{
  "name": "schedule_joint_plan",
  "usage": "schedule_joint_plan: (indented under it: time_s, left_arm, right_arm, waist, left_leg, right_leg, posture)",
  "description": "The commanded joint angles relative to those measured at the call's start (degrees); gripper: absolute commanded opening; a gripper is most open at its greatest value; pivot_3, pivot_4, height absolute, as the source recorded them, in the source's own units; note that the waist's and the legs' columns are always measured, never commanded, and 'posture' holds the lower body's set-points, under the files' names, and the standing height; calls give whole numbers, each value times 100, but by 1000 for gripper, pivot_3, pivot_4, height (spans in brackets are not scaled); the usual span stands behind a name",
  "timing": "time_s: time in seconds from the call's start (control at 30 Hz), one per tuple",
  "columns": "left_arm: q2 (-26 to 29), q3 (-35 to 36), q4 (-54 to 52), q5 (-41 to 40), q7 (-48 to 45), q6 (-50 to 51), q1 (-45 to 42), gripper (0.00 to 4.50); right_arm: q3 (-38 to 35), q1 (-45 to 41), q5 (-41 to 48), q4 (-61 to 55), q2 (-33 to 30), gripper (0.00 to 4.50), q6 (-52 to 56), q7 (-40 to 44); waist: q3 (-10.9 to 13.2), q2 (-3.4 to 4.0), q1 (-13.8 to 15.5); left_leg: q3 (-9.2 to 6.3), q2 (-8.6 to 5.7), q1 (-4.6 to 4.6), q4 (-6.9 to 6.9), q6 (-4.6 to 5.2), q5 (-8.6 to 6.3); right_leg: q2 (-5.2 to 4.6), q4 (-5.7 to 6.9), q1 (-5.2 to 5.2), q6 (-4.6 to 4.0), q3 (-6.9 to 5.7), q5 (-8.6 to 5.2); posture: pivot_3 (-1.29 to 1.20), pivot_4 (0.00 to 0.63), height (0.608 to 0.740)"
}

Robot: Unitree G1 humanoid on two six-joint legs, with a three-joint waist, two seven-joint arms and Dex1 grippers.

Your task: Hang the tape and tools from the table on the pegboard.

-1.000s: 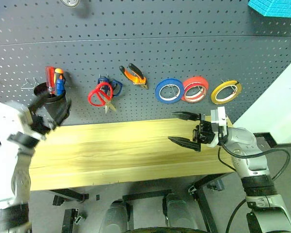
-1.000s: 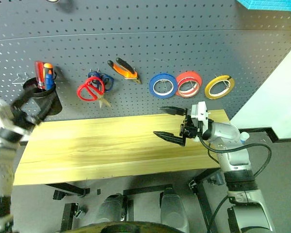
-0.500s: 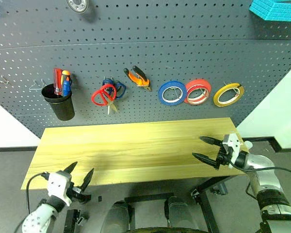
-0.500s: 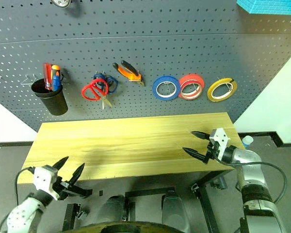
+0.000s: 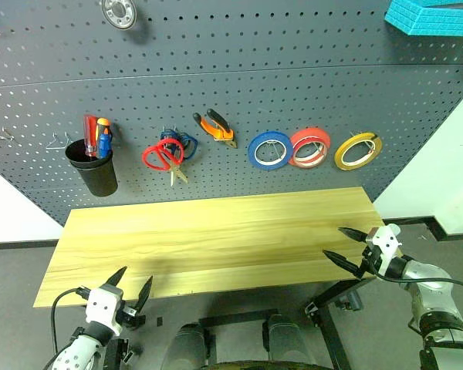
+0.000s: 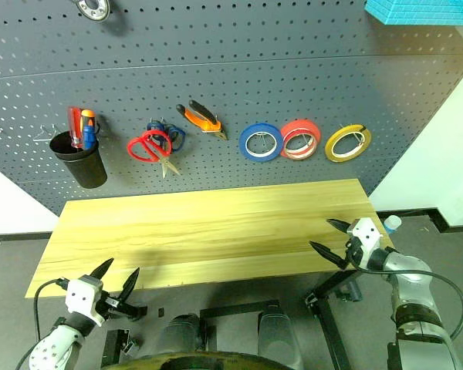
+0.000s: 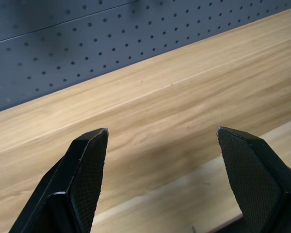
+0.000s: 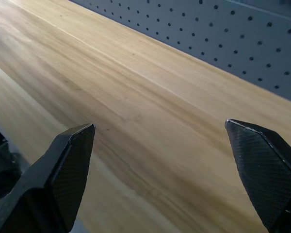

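Note:
The table [image 5: 216,235] is bare wood. On the pegboard [image 5: 239,46] hang the red-handled scissors [image 5: 163,156], the orange-and-black pliers [image 5: 215,126] and the thin red tape [image 5: 309,139], which overlaps a thicker red roll. The red-handled screwdriver [image 5: 89,132] stands in a black cup [image 5: 95,171]. My left gripper [image 5: 135,277] is open, low at the table's front left edge, with nothing between its fingers [image 7: 82,174]. My right gripper [image 5: 333,241] is open and holds nothing at the table's front right corner, its fingers [image 8: 63,170] over the wood.
Blue-handled scissors [image 5: 181,141] hang behind the red ones. A blue roll [image 5: 269,149] and a yellow roll [image 5: 358,149] flank the red tape. An orange-and-blue screwdriver [image 5: 103,132] shares the cup. Bare hooks [image 5: 55,139] sit left of the cup. Teal foam [image 5: 432,17] is at the upper right.
Both arms have dropped from in front of the pegboard to the table's front edge, the left from beside the cup, the right down and rightward. Both grippers stay open. The camera has shifted.

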Motion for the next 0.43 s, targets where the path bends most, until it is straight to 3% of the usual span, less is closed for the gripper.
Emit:
schedule_joint_plan:
  time_s: [0.03, 0.43]
  left_arm:
    - [33, -82, -10, 101, 100, -158, -35, 3740]
    - [36, -272, 78, 262, 319, -162, -71, 3740]
  right_arm:
    - [-47, -122, -13, -62, 60, 4500, -83, -84]
    - [-37, -152, -140, 238, 44, 4500, -165, -118]
  waist:
    - [-7, 4, -4]
    - [-19, 14, 7]
  left_leg:
    - [0, 0, 0, 0, 0, 0]
    - [-1, 0, 3, 0, 0, 0]
  right_leg:
    - [0, 0, 0, 0, 0, 0]
    - [0, 1, 3, 0, 0, 0]
  posture:
    - [-28, 39, 740]
    - [-20, 40, 740]
